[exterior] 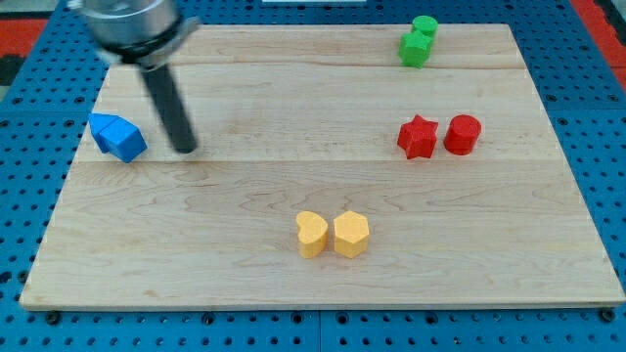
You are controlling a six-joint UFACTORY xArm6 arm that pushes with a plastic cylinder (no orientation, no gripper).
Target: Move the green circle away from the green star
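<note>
The green circle (425,26) sits at the view's top right, touching the green star (414,48) just below and left of it. My tip (184,149) rests on the board at the view's left, far from both green blocks. It stands just right of two blue blocks (117,136).
A red star (418,137) and a red circle (463,134) sit side by side at the right. A yellow heart-like block (311,234) and a yellow hexagon (351,234) sit together at the bottom middle. The wooden board (293,284) lies on a blue pegboard.
</note>
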